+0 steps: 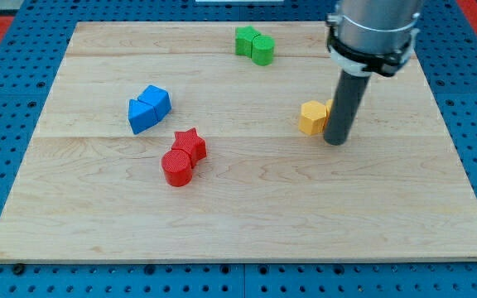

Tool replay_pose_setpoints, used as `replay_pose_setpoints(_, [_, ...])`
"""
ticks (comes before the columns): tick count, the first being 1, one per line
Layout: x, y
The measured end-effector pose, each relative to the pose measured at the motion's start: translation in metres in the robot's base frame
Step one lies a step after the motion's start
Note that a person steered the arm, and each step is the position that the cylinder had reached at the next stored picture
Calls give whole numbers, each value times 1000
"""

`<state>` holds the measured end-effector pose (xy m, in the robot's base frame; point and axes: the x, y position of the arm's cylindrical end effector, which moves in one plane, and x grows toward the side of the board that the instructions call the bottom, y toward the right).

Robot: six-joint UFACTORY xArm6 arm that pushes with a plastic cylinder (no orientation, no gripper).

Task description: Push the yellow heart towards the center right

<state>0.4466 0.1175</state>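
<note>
A yellow hexagonal block (312, 117) sits at the view's centre right of the wooden board (238, 215); a second yellow block is partly hidden behind the rod, so its shape can't be made out. My tip (335, 141) rests on the board just right of and slightly below the hexagonal block, touching or nearly touching it. The dark rod rises from there to the grey arm body (373, 33) at the view's top right.
Two green blocks (254, 45) sit together at the top centre. Two blue blocks (148, 108) sit together at the left. A red star (190, 145) touches a red cylinder (176, 168) at centre left. Blue pegboard surrounds the board.
</note>
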Motion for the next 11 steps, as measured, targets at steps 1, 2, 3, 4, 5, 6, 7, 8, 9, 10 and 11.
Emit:
replay_pose_setpoints(1, [-14,-33])
replay_pose_setpoints(2, [-25,-43])
replay_pose_setpoints(3, [-25,-13])
replay_pose_setpoints(4, [-28,3])
replay_pose_setpoints(5, [-35,-5])
replay_pose_setpoints(6, [-41,1])
replay_pose_setpoints(7, [-44,17])
replay_pose_setpoints(8, [-44,24])
replay_pose_setpoints(9, [-44,27])
replay_pose_setpoints(10, [-44,34])
replay_pose_setpoints(11, [-44,34])
